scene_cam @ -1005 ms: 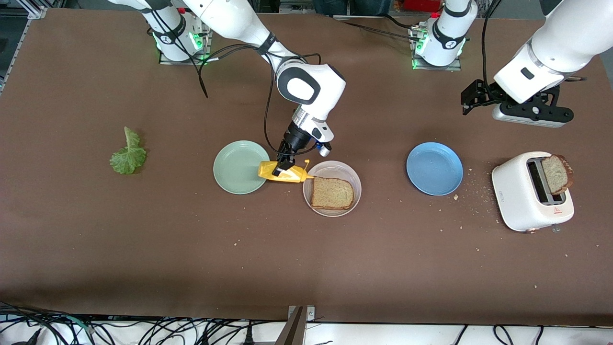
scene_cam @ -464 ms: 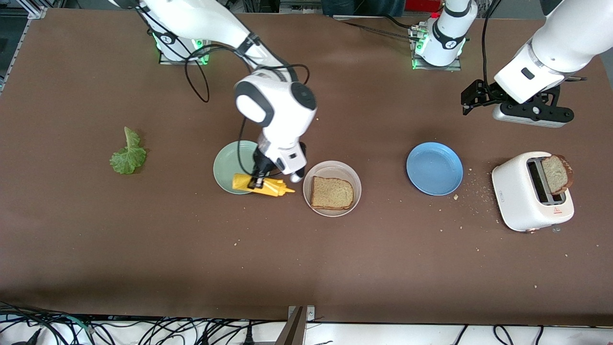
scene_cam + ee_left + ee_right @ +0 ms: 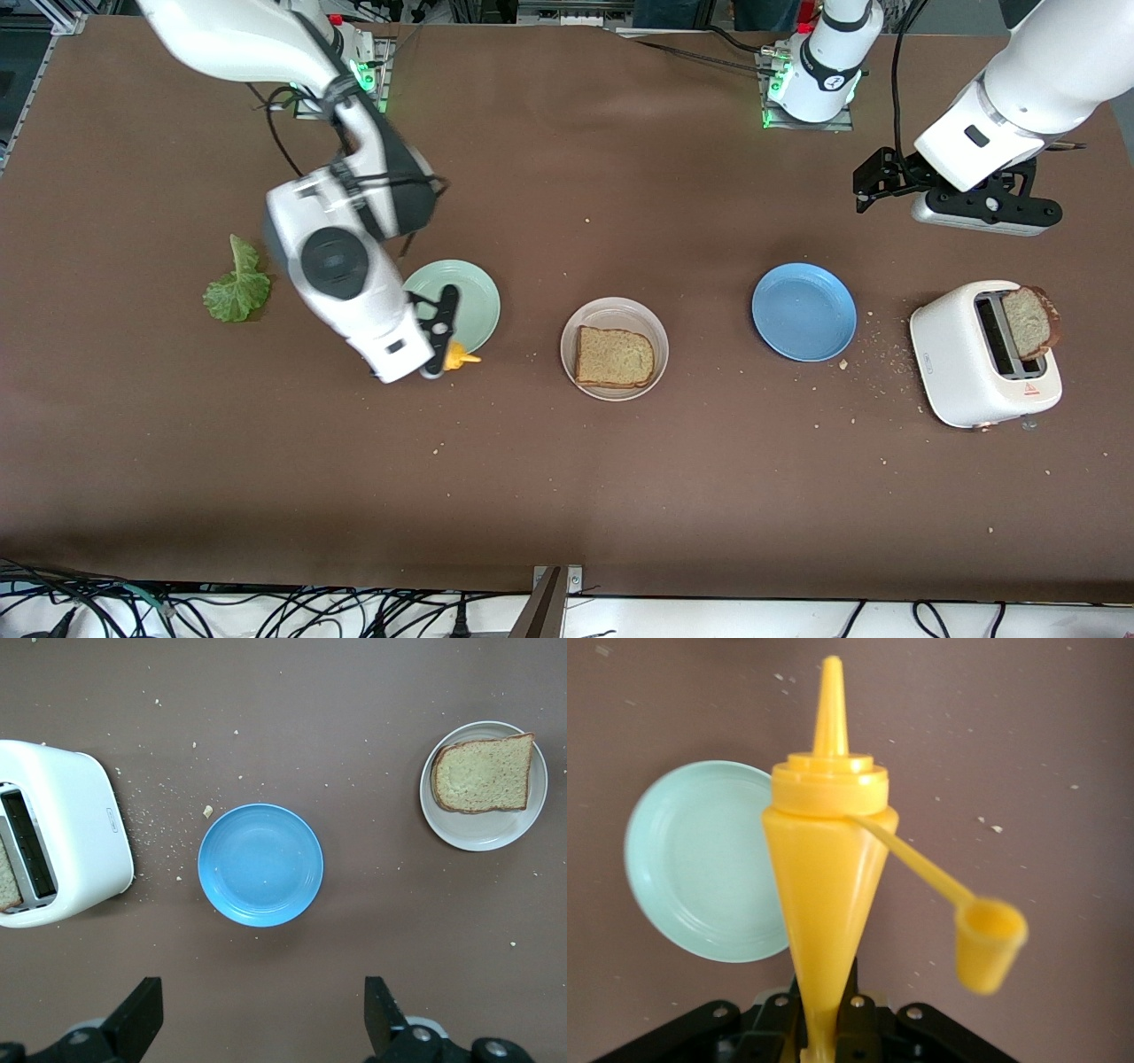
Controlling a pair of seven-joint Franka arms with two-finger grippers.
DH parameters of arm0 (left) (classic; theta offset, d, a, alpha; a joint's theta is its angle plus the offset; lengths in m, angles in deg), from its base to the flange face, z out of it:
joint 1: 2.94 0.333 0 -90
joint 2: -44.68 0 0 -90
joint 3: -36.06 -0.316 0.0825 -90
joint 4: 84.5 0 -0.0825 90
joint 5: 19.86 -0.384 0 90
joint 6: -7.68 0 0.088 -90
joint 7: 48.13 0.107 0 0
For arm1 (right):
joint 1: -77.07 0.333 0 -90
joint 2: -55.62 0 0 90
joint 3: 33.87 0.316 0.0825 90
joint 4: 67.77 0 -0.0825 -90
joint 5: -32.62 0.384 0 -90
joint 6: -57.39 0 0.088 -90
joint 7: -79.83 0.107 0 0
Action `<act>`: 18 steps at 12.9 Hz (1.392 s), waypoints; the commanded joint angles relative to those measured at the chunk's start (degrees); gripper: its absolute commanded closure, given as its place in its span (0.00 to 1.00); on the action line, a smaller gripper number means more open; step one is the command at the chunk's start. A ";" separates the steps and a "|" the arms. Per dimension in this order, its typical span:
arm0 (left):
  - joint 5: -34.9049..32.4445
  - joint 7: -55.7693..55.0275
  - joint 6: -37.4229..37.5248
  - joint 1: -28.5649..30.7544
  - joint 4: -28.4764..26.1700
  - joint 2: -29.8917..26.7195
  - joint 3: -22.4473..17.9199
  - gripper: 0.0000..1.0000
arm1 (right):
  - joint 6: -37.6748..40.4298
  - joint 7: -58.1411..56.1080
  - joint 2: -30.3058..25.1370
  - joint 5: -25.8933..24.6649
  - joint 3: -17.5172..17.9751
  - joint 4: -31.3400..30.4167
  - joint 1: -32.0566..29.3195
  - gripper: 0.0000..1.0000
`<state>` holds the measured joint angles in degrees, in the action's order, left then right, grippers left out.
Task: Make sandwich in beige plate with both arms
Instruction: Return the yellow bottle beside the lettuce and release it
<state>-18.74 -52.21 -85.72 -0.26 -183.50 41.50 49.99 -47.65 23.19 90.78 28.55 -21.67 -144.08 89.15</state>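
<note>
Front view: right gripper (image 3: pixel 440 347) sits over the table just beside the mint plate (image 3: pixel 465 297), mostly hidden by its own wrist; only the yellow tip of the bottle (image 3: pixel 461 358) pokes out. Right wrist view fills the gap: fingers closed tight on the base of the yellow squeeze bottle (image 3: pixel 824 895), nozzle pointing away from the cam, its cap (image 3: pixel 990 943) dangling open on a strap, mint plate (image 3: pixel 709 864) under it.

Beige plate (image 3: pixel 615 347) is mid-table between the mint and blue plate (image 3: pixel 804 311), w/ one toast slice (image 3: pixel 615 357) on it. Lettuce (image 3: pixel 236 283) lies toward the right arm's end. Second slice (image 3: pixel 1028 321) stands in the toaster (image 3: pixel 983 354) at the left arm's end.

Left gripper (image 3: pixel 873 182) waits up over the table near the toaster. Left wrist view shows its fingers (image 3: pixel 137 1019) spread wide, nothing held, w/ blue plate (image 3: pixel 260 865), toaster (image 3: pixel 62 842) and beige plate (image 3: pixel 483 828) w/ toast (image 3: pixel 483 773) below.

Vs 1 s ago: right arm has swung the bottle away from the beige plate's rim, past the mint plate toward its own end of the table. Left arm, bread, lettuce unchanged.
</note>
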 commanded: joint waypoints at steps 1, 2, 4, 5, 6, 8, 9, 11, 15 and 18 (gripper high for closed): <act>0.20 0.21 0.68 0.57 0.03 -0.51 0.48 0.00 | 5.17 -10.46 -1.06 12.64 0.98 -1.03 -6.95 1.00; 0.20 0.21 0.68 0.57 0.03 -0.51 0.48 0.00 | 7.02 -14.59 -1.06 16.07 0.98 -1.64 -9.68 1.00; 0.20 0.21 0.68 0.57 0.03 -0.51 0.48 0.00 | 10.98 -23.12 -0.89 22.67 0.98 -3.05 -14.69 1.00; 0.20 0.21 0.68 0.57 0.03 -0.51 0.48 0.00 | 12.65 -27.25 -0.71 25.74 0.98 -4.45 -16.89 1.00; 0.20 0.21 0.68 0.57 0.03 -0.51 0.48 0.00 | 13.88 -31.29 -0.45 28.21 0.98 -5.77 -19.09 1.00; 0.20 0.21 0.68 0.57 0.03 -0.51 0.48 0.00 | 15.29 -39.73 0.51 32.78 0.98 -8.92 -23.65 1.00; 0.20 0.21 0.68 0.57 0.03 -0.51 0.48 0.00 | 16.61 -42.81 1.48 35.85 0.98 -11.03 -26.38 1.00; 0.20 0.21 0.68 0.57 0.03 -0.51 0.48 0.00 | 18.20 -47.82 3.33 40.09 1.07 -15.69 -31.65 1.00; 0.20 0.21 0.68 0.57 0.03 -0.51 0.48 0.00 | 21.27 -59.35 9.82 42.64 1.07 -16.85 -36.68 1.00; 0.20 0.21 0.68 0.57 0.03 -0.51 0.48 0.00 | 21.19 -65.32 12.90 44.13 1.07 -16.85 -36.86 1.00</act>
<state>-18.74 -52.21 -85.72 -0.23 -183.50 41.50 50.00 -27.63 -38.70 102.38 70.43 -21.62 -160.96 52.82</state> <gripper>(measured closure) 0.000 0.855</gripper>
